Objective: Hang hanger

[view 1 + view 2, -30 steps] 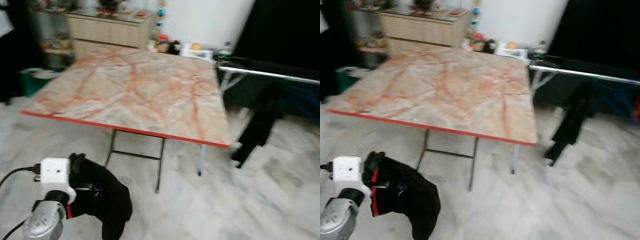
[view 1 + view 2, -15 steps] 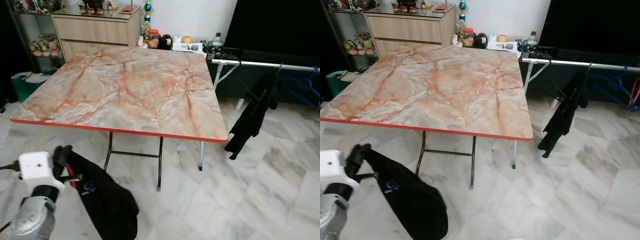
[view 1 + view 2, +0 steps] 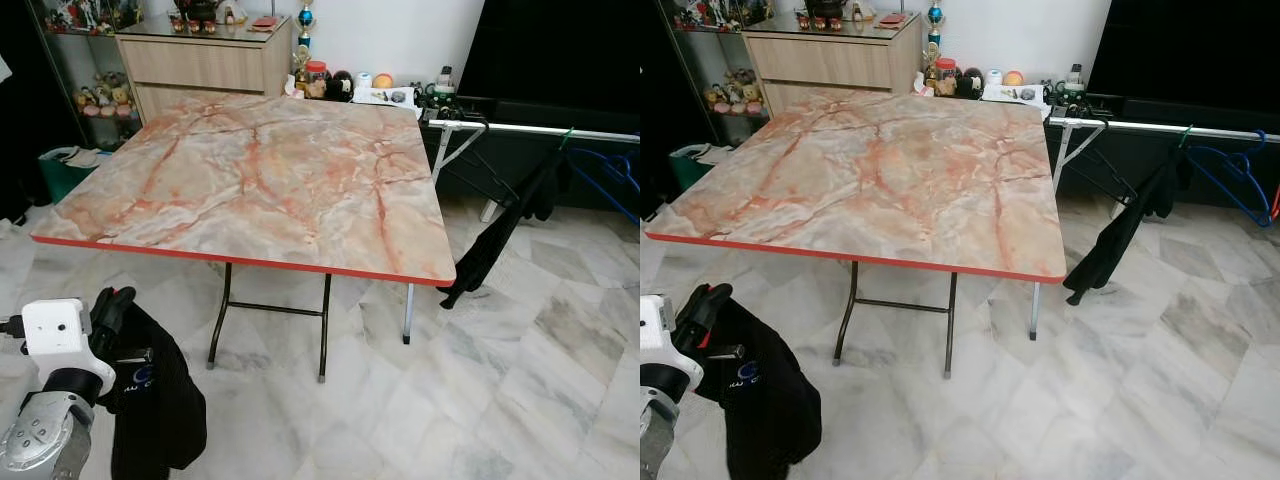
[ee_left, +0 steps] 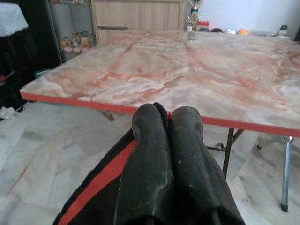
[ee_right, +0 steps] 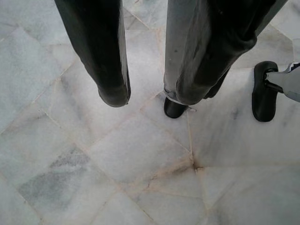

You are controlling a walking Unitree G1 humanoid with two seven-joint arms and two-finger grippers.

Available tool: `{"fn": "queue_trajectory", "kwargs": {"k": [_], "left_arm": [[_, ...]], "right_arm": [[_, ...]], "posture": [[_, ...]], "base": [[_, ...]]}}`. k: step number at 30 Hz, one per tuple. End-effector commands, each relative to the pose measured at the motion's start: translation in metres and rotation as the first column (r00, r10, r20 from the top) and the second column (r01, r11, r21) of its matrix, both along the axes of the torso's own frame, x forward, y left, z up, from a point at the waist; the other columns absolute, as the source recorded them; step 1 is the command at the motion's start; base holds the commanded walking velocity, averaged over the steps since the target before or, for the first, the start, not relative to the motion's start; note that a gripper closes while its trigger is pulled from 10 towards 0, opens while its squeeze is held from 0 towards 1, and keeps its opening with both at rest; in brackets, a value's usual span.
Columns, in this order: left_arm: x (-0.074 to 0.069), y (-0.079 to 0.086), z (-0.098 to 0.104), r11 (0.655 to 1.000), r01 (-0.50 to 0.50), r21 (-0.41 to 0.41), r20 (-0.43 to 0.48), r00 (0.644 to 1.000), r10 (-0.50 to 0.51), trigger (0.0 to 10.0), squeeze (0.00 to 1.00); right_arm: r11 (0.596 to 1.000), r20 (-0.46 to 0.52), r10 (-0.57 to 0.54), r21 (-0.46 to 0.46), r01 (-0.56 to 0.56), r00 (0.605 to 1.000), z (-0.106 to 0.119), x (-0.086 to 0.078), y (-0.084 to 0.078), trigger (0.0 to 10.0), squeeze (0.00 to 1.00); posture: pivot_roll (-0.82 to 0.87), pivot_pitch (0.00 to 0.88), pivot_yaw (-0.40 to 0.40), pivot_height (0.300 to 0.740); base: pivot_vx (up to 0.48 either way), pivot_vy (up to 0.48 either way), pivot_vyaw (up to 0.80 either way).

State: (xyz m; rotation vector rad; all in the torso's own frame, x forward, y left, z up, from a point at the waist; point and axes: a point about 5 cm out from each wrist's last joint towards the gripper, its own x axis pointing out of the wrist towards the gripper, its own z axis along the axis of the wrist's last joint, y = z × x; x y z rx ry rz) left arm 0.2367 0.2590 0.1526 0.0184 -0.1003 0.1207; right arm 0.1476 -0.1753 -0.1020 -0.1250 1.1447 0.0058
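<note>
Before me stands a marble table (image 3: 260, 180); a cabinet (image 3: 205, 60) sits past its far edge, on white tiles (image 3: 520, 380).

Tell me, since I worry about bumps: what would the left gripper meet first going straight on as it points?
Probably the red front edge of the table. The left gripper, shut on the black garment, points right at it; depth is hard to judge.

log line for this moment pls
left gripper: shut on black garment, low, near table edge | right gripper: open, idle over floor | rail: black garment, blue hanger | hang: not yet
</note>
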Motion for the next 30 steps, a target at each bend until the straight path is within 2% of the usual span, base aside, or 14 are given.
{"fn": "queue_trajectory", "kwargs": {"k": [1,8,16,21,25,26,28,29,30], "left_arm": [[0.005,-0.004,0.01,0.999,0.033,0.022,0.034,0.999,-0.034,10.0,0.0],[0.007,-0.005,0.013,0.998,0.047,0.032,0.039,0.998,-0.048,10.0,0.0],[0.008,-0.005,0.013,0.998,0.052,0.032,0.04,0.998,-0.053,10.0,0.0],[0.008,-0.004,0.015,0.998,0.046,0.038,0.043,0.998,-0.048,10.0,0.0],[0.015,0.001,0.033,0.997,0.048,0.067,0.092,0.994,-0.054,10.0,0.0],[0.025,0.002,0.05,0.995,0.057,0.081,0.142,0.988,-0.068,10.0,0.0],[0.034,0.003,0.066,0.993,0.068,0.1,0.184,0.979,-0.086,10.0,0.0],[0.045,0.002,0.086,0.986,0.084,0.147,0.224,0.968,-0.116,10.0,0.0],[0.051,0.002,0.097,0.983,0.091,0.161,0.25,0.959,-0.13,10.0,0.0]], "right_arm": [[1.0,0.013,-0.011,0.001,0.011,1.0,0.001,0.001,0.0,10.0,0.0],[1.0,0.002,-0.025,-0.007,0.025,1.0,-0.001,-0.002,0.0,10.0,0.0],[1.0,0.0,-0.029,-0.007,0.029,1.0,-0.001,-0.005,-0.003,10.0,0.0],[0.999,0.007,-0.03,-0.011,0.03,1.0,-0.001,-0.005,-0.007,10.0,0.0],[0.999,0.009,-0.03,-0.009,0.03,0.999,-0.001,-0.006,-0.009,10.0,0.0],[1.0,0.01,-0.029,-0.009,0.029,1.0,-0.001,-0.006,-0.009,10.0,0.0],[1.0,0.01,-0.03,-0.009,0.03,1.0,-0.001,-0.006,-0.009,10.0,0.0],[0.999,0.011,-0.031,-0.009,0.031,0.999,-0.001,-0.006,-0.009,10.0,0.0],[0.999,0.011,-0.031,-0.009,0.031,0.999,-0.001,-0.006,-0.009,10.0,0.0]], "posture": [[0.25,0.0,-0.014,0.74],[0.25,0.0,-0.009,0.74],[0.25,0.0,-0.011,0.74],[0.26,0.0,-0.014,0.74],[0.26,0.0,-0.015,0.74],[0.26,0.0,-0.017,0.74],[0.27,0.0,-0.018,0.74],[0.27,0.0,-0.018,0.74],[0.27,0.0,-0.017,0.74]], "base": [[0.442,0.0,0.0],[0.48,0.0,0.0],[0.48,0.0,-0.75],[0.48,0.0,0.0],[0.48,0.0,0.0],[0.48,0.0,0.0],[0.48,0.0,0.0],[0.48,0.0,0.0],[0.48,0.0,0.0]]}}
